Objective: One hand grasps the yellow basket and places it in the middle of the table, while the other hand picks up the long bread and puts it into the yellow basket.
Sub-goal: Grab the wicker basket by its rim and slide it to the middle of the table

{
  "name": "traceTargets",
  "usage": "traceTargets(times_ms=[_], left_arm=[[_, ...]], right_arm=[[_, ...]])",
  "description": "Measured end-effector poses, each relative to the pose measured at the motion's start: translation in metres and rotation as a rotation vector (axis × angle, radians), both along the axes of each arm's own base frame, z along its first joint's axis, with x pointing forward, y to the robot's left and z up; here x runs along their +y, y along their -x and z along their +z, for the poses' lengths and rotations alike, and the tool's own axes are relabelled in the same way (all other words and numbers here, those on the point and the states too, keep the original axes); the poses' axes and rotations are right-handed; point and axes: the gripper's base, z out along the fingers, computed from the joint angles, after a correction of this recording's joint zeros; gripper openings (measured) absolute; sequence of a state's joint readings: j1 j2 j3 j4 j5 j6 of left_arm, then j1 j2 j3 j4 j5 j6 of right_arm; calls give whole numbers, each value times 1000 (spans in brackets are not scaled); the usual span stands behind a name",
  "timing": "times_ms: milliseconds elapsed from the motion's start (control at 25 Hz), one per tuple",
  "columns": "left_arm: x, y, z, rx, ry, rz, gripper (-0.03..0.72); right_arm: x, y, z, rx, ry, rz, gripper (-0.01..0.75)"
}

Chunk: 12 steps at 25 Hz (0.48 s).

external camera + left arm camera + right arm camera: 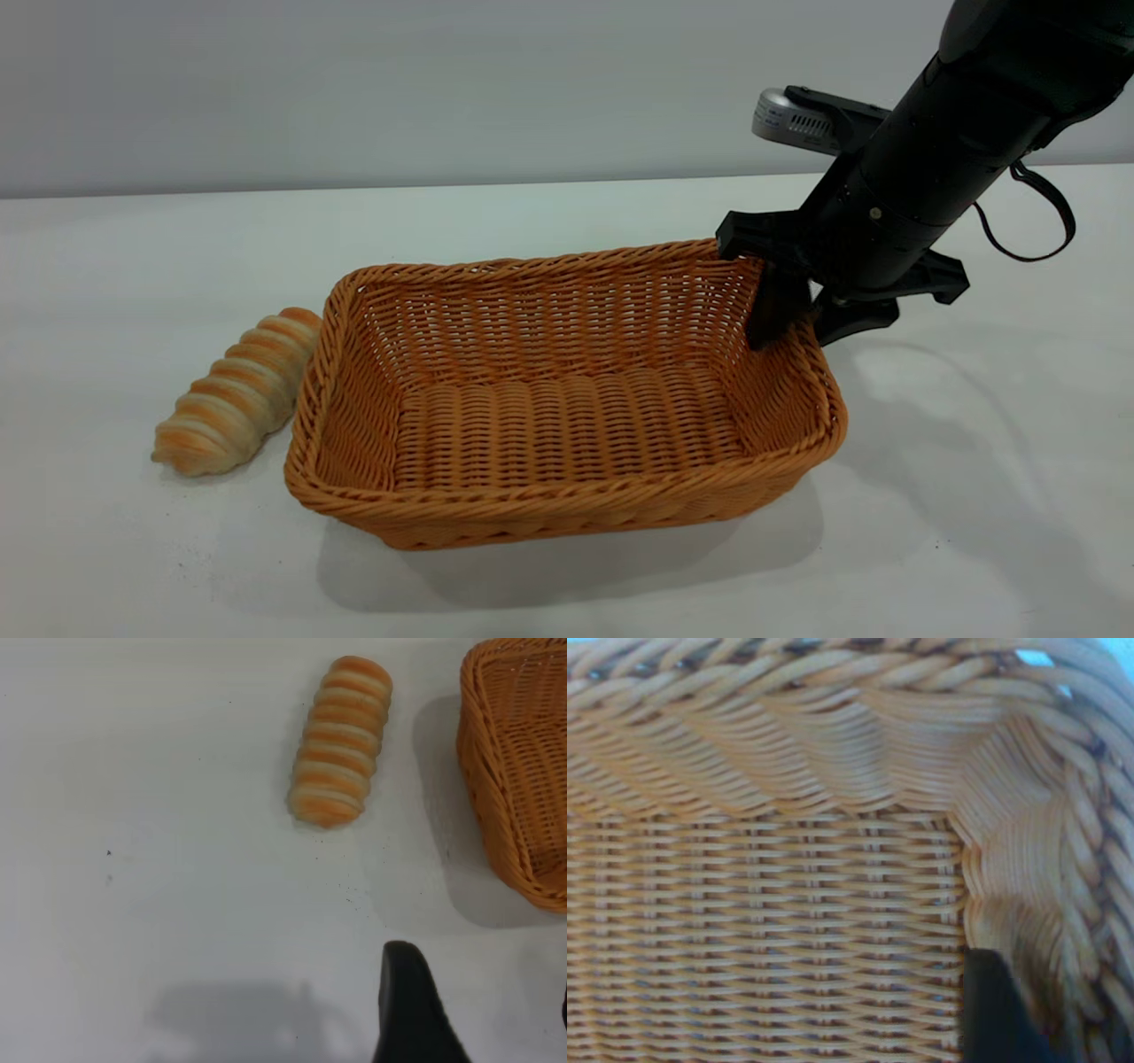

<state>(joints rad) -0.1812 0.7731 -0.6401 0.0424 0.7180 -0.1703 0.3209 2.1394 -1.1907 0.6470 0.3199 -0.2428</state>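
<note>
Wicker yellow basket (567,390) rim straddled by right gripper (802,323) jaws (long bread (237,392) beside); left jaws unclear.

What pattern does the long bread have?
Golden-orange bands alternating with pale cream stripes; the long bread shows best in the left wrist view.

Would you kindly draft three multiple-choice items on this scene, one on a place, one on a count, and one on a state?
1. Where does the bread lie?
A. inside the basket
B. on the table beside the basket's left end
C. in the right hand

2. How many loaves are in view?
A. one
B. two
C. three

3. What is the right hand doing?
A. hanging clear above the table
B. pressing on the bread
C. straddling the basket wall at its far right corner

Answers:
1 B, it rests on the table outside the rim.
2 A, a single loaf shows.
3 C, one finger is inside the wall, one outside.
</note>
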Motion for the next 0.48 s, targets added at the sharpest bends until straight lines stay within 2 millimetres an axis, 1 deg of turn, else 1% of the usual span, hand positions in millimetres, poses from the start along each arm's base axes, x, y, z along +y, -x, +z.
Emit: traceTargets(times_ms=[40,80,160,200,320,400,480], left_arm=[[0,0,0,0,0,0,458],[0,0,0,-1,0,0,458],[0,-1,0,-1,0,0,458],[0,-2,-1,2,0,0,458],[-2,-10,-6,37,-7,-1,458],[-3,-18,-14,81,-16,-1,458],[-4,-27,-22,123,-31,-3,458]], right_arm=[[0,0,0,-1,1,3,484],[0,0,0,-3,3,8,557],[0,0,1,-12,11,24,644],[0,0,4,-18,15,41,673],[1,1,16,-41,17,82,692],[1,3,29,-65,23,124,678],[1,5,45,-90,25,155,646]])
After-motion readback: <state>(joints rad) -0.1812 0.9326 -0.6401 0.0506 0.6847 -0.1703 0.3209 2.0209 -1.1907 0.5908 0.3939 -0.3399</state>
